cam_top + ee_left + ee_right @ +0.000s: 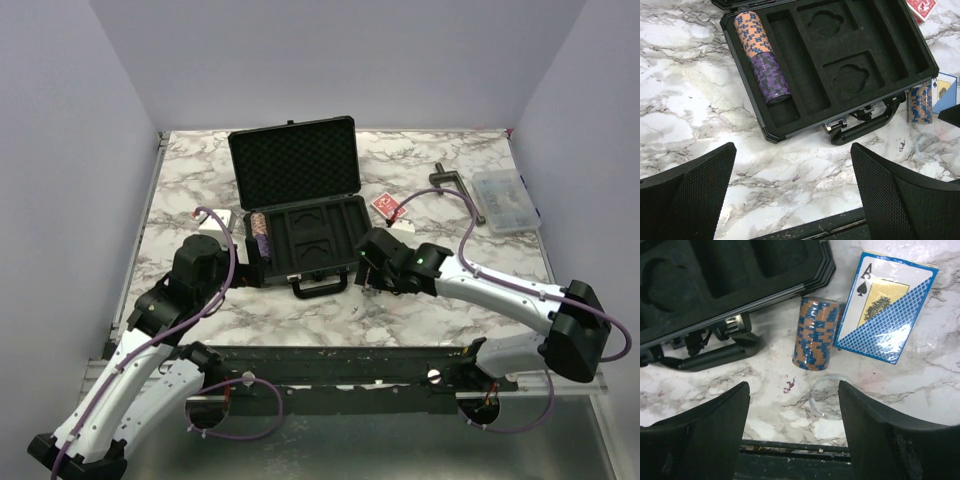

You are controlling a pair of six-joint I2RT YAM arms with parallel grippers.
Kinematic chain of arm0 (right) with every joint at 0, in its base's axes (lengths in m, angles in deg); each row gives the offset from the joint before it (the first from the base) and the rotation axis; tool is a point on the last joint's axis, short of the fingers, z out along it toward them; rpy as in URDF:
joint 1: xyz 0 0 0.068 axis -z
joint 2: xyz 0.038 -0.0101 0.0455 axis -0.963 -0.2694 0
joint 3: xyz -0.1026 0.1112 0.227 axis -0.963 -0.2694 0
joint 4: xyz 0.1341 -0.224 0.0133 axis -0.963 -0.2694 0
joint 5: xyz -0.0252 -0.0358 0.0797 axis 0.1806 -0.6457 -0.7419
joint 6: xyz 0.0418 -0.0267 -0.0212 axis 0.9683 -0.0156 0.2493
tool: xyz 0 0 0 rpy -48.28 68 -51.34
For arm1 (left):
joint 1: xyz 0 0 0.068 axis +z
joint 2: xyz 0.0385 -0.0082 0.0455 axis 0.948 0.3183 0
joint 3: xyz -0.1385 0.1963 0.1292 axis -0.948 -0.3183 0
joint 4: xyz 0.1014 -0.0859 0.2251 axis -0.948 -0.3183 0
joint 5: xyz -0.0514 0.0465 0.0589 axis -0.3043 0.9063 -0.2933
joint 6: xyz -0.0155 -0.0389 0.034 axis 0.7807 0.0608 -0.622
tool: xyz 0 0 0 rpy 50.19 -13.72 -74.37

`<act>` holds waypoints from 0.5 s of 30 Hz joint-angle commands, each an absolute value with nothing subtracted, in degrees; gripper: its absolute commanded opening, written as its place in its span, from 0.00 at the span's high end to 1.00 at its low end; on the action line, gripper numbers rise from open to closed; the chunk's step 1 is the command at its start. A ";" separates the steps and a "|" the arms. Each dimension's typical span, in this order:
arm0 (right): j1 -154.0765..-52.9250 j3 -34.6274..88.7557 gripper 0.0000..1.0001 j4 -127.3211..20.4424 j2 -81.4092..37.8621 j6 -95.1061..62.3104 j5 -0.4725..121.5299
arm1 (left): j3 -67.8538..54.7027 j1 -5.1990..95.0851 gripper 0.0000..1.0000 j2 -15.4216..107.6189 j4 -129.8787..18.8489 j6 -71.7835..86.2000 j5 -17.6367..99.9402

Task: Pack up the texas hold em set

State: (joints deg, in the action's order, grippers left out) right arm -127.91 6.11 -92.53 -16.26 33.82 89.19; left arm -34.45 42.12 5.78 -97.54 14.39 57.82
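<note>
Left end effector [792, 150]: fingers spread wide with nothing in them; I have it over bare table [450, 150] at 7 o'clock of the case.
Right end effector [792, 385]: fingers apart, gripping nothing, poised above the loose chip stack.
Case [297, 166]: mid-table, open, lid upright on its 12 o'clock side, handle [865, 125] at 6 o'clock.
Chip row [761, 57]: orange-blue and purple chips lying in the tray's 9 o'clock slot.
Loose chip stack [816, 333]: orange-blue, on its side at 5 o'clock of the case.
Blue deck [885, 307]: just beside that stack, ace of spades showing.
Red deck [387, 206]: 3 o'clock of the case.
Clear compartment box [507, 200]: table's 2 o'clock edge, T-shaped tool [455, 185] beside it.
</note>
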 commanded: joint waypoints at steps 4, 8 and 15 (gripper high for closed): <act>-128.12 7.12 0.32 -91.68 -22.39 39.36 97.61 | -35.06 42.26 0.04 5.54 -98.30 13.04 57.06; -128.09 8.23 0.39 -90.97 -26.22 38.89 97.90 | -35.11 42.26 0.05 5.58 -98.27 12.95 56.95; -128.08 8.37 0.43 -89.09 -29.58 37.26 98.72 | -35.33 42.26 0.05 5.30 -98.26 12.90 57.06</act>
State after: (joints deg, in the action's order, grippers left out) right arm -127.91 6.76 -90.91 -28.22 37.28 94.74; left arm -34.56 42.12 5.74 -97.61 13.56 57.77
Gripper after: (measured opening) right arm 0.578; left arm 0.951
